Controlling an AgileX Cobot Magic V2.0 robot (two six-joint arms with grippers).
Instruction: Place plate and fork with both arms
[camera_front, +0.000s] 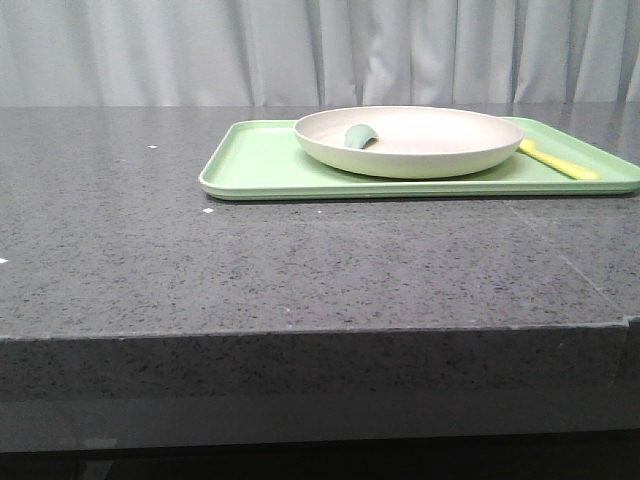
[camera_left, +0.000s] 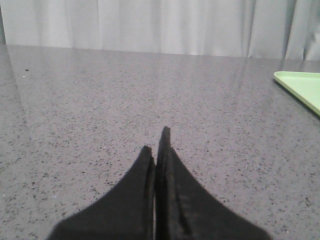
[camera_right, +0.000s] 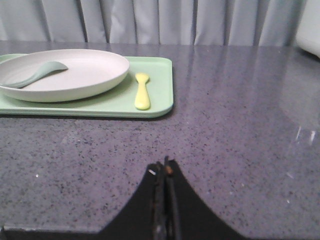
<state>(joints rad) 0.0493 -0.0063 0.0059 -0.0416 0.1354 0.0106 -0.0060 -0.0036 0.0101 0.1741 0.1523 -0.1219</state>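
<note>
A cream-white plate (camera_front: 420, 150) (camera_right: 95, 75) rests on a light-green tray (camera_front: 250, 165) (camera_right: 157, 90) at the back of the grey table. A small teal-green utensil (camera_front: 360, 136) (camera_right: 37, 73) lies inside the plate. The pale-yellow fork (camera_front: 560, 160) (camera_right: 142, 92) lies on the tray just right of the plate. My left gripper (camera_left: 156, 142) is shut and empty over bare table, with a corner of the tray (camera_left: 302, 87) off to its side. My right gripper (camera_right: 164, 167) is also shut and empty, over the table well short of the tray. Neither gripper shows in the front view.
The table's front edge (camera_front: 320, 335) runs across the front view. Grey curtains (camera_front: 320, 50) hang behind the table. A pale object (camera_right: 310, 30) shows at the edge of the right wrist view.
</note>
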